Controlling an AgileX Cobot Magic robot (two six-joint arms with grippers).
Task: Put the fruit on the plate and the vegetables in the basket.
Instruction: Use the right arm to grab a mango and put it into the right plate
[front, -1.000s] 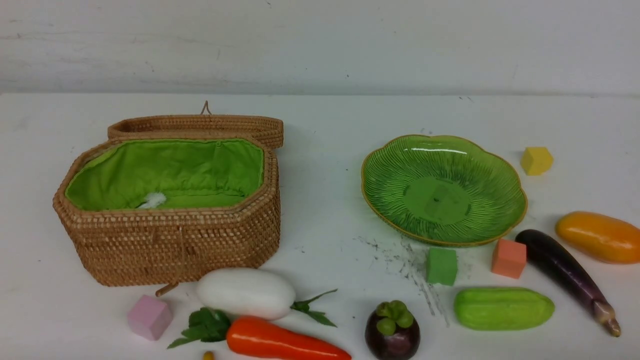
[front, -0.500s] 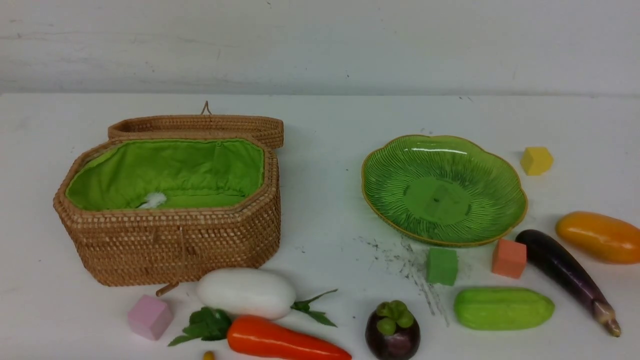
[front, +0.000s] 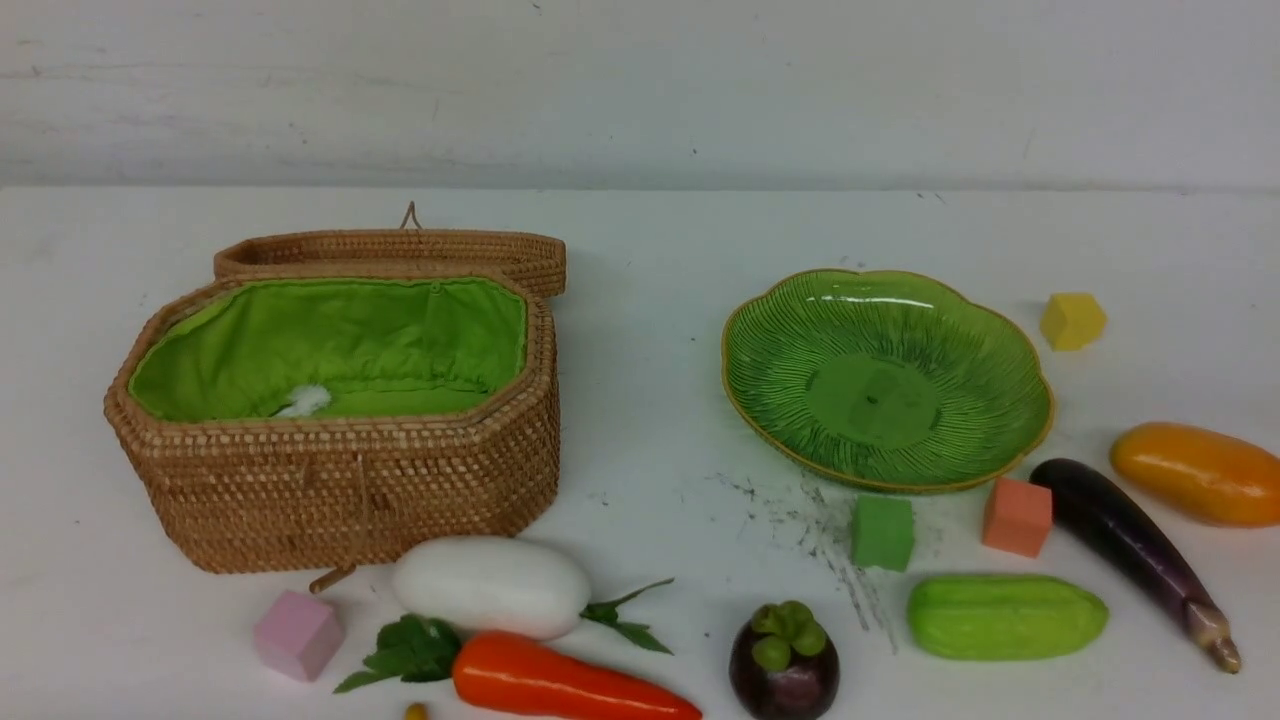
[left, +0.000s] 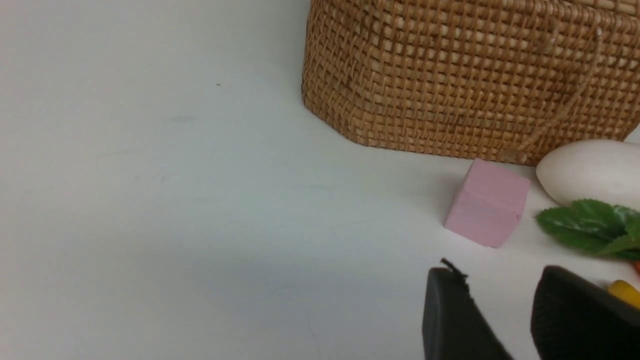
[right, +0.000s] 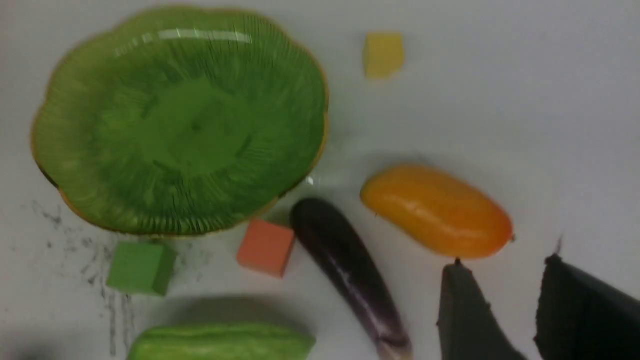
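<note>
Two pairs of fingers showed, one in each wrist view: the left fingers stood apart with nothing between them, and so did the right fingers. Over the last second nothing on the bench had visibly shifted, so the sorting seemed to be at its start.

Nearest the right fingers lay the mango, then the eggplant. Beyond was the plate, bare, with the coral cube and green cube by its rim. The cucumber and mangosteen lay toward the bench's near side, as did the carrot and white radish, in front of the open basket. The pink cube sat there too.

The right wrist view showed the mango whole, where the front view cut off its end. The left wrist view gave more of a yellow piece, probably the banana; the front view caught only its tip. Only the front view looked into the basket, onto green lining and a white tuft.
</note>
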